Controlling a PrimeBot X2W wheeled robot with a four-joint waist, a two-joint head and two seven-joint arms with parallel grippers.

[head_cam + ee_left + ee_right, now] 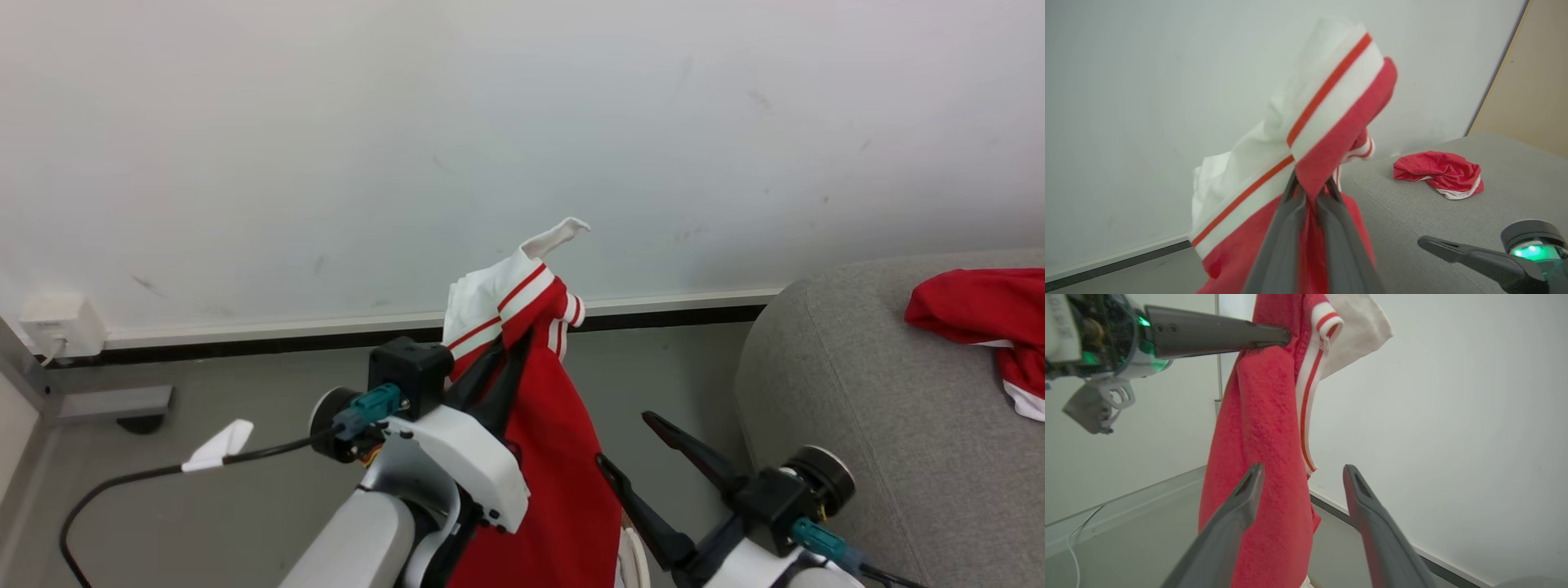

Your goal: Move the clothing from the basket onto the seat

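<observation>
Clothing comes first: the soft bright red sports garment with white panels and thin red stripe trim (555, 457) hangs nearest me, above the floor and left of the seat. My left gripper (1310, 185) has its two dark fingers pinched tight on a bunched fold near the top, with a white panel flopping over above them. The cloth drapes straight down and limp, so I judge it light, floppy and not fragile. The knit looks grippy rather than slick. A thick bunch by the striped hem seems the safest hold, since layered fabric should not slide out. The plain red body lower down would serve for a second grip.

Just to the right, my right gripper (626, 439) stands spread wide and holds nothing. Its nearer finger is close beside the hanging cloth, and I cannot tell if it touches.

Farther right sits the large light grey woven seat with rounded edges (857, 392), with a second crumpled red-and-white garment (980, 310) lying on top. A pale plain wall (490, 122) stands beyond.
</observation>
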